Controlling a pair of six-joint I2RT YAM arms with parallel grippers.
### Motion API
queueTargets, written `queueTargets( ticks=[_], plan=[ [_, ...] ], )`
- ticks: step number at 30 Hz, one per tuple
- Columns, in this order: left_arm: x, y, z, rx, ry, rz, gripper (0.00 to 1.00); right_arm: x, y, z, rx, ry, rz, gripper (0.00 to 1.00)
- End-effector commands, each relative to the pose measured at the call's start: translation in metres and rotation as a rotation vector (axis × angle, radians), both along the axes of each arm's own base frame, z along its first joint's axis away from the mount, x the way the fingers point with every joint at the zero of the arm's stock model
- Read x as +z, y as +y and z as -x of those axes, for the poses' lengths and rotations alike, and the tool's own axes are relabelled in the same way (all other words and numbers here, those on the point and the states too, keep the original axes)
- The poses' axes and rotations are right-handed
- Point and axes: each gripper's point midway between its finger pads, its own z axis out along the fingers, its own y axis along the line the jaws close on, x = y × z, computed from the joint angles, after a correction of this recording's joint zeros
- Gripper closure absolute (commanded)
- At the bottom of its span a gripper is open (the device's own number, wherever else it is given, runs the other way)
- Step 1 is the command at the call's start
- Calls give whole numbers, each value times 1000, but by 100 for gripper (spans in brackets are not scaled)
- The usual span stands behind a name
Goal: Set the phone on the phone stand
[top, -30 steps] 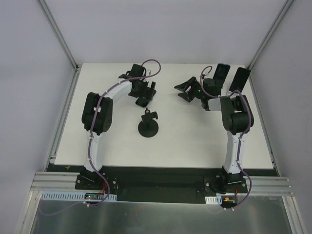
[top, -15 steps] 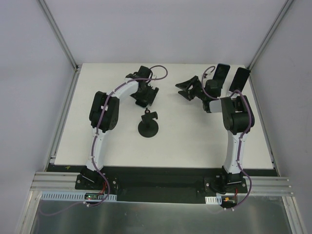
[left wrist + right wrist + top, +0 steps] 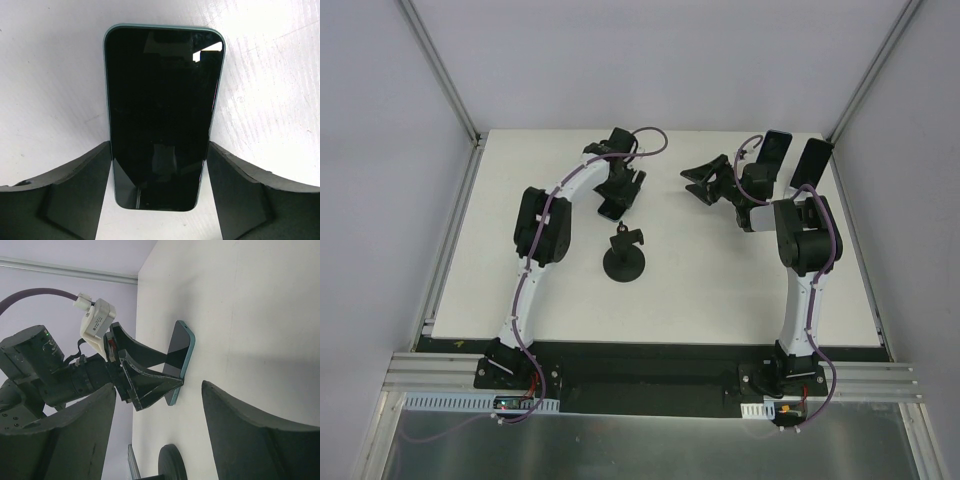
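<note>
Left wrist view, phone [image 3: 162, 100] flat on the table [image 3: 50, 75], left gripper [image 3: 159, 152] straddling its near end, fingers [image 3: 80, 192] right at both edges, can't tell if actually squeezing

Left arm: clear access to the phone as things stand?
Probably yes. The left tool straddles the phone, which lies flat on the table, flanking both long edges with nothing between. The phone stand sits apart.

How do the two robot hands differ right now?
The left gripper points down at the table; the right gripper points sideways above it. The left gripper has a finger touching each long edge of the phone; the right gripper's open fingers hold nothing. Both are black, two-fingered.
</note>
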Motion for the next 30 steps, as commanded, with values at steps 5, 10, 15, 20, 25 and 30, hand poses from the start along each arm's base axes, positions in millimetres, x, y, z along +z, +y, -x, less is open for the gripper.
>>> queueTargets(
  ticks=[5,10,15,20,25,30],
  plan=[
    [-28,14,28,-30,124,-94,55,32,0,-1,17,-112,-11,28],
    [-21,15,33,-56,126,-89,81,35,0,0,18,-126,-5,29],
    [-9,16,36,-63,114,-87,100,37,0,0,20,-134,-3,29],
    [19,16,32,-39,51,-57,100,38,-1,0,22,-140,-1,29],
    [46,19,26,0,-21,-39,100,37,0,-1,24,-136,0,29],
    [59,14,25,-2,-62,-3,100,31,8,-4,41,-95,4,29]
  ],
)
